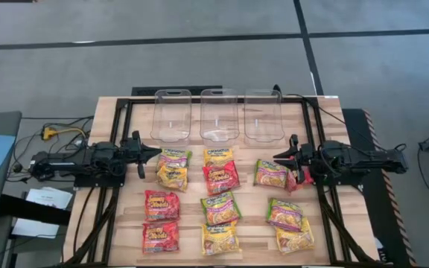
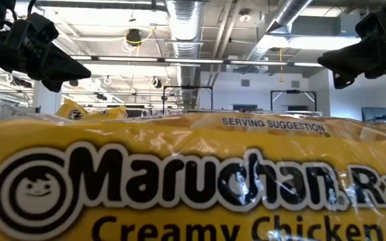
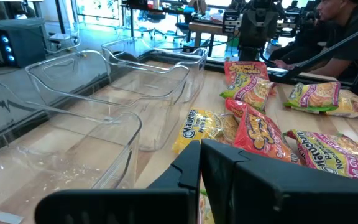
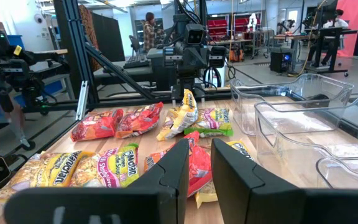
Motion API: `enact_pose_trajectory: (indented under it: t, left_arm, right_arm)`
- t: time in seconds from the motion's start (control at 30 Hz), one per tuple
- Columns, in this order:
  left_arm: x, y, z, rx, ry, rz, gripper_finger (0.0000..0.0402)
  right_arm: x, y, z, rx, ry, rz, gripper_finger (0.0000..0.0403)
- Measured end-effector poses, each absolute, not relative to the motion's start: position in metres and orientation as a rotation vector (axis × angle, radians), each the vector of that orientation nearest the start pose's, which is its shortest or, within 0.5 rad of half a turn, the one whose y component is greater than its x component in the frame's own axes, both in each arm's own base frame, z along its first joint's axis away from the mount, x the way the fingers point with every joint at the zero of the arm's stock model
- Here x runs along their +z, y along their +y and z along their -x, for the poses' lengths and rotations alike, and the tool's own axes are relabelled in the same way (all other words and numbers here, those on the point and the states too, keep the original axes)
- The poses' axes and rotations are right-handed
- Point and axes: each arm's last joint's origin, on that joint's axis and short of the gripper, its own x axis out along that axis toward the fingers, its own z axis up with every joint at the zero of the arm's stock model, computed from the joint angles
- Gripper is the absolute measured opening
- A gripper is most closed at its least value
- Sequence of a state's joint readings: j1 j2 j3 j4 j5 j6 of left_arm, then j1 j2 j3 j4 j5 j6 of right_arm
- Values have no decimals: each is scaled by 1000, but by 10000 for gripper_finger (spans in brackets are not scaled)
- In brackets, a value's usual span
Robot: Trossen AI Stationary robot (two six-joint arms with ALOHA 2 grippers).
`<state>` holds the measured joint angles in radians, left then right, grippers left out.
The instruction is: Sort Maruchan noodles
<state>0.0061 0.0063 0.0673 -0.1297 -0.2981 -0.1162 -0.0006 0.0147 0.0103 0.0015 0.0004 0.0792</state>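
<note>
Overhead, we count three bins [image 1: 220, 114] and twelve packets [image 1: 220, 208] on the table [image 1: 110, 112]. Left gripper [image 1: 152, 151] shut, empty. Right gripper [image 1: 281, 158] part-open; we see a red packet [image 1: 298, 179] beneath, hold unclear. Low view: one yellow packet [image 2: 193, 181] fills the frame.

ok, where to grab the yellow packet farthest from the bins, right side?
Probably top-down, jaws pinching the yellow crinkly plastic noodle packet at its outer short edge. It lies flat, that edge looks free, and the green plastic packet crowds its bin side.
</note>
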Motion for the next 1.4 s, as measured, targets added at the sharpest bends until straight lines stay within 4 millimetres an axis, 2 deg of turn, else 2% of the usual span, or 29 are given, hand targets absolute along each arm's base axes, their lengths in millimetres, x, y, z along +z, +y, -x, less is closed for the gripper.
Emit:
enact_pose_trajectory:
  t: [0.9, 1.0, 1.2, 1.4]
  left_arm:
    - [174, 9, -92, 304, 41, 108, 0]
    - [174, 9, -92, 308, 26, 194, 0]
    - [174, 11, -91, 396, -47, 511, 0]
    - [175, 15, -89, 535, -101, 555, 0]
  right_arm:
    - [166, 0, -98, -4, 2, -79, 95]
    - [166, 0, -98, -4, 3, -79, 95]
    - [169, 0, -98, -2, -34, -69, 95]
    - [176, 0, -98, 8, -104, -138, 95]
